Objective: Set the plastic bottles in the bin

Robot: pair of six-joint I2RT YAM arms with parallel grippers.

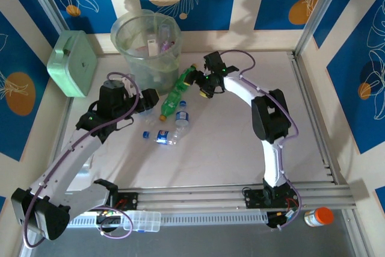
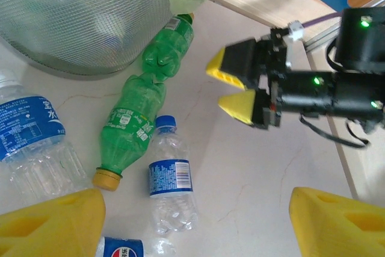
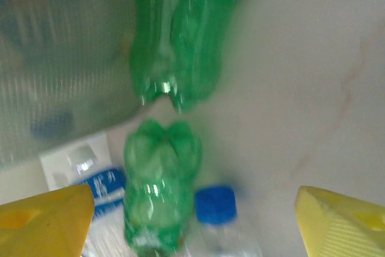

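Green bottles (image 3: 162, 197) lie before the right gripper's (image 2: 218, 86) jaws (parted).

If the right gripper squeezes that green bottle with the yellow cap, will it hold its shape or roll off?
The green bottle looks empty, so probably light and apt to buckle under a squeeze. Lying on its round side on the smooth table, it may roll or skid if nudged. The clear bottle beside it could get bumped.

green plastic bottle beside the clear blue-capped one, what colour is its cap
Yellow. The cap of that green plastic bottle shows best in the left wrist view.
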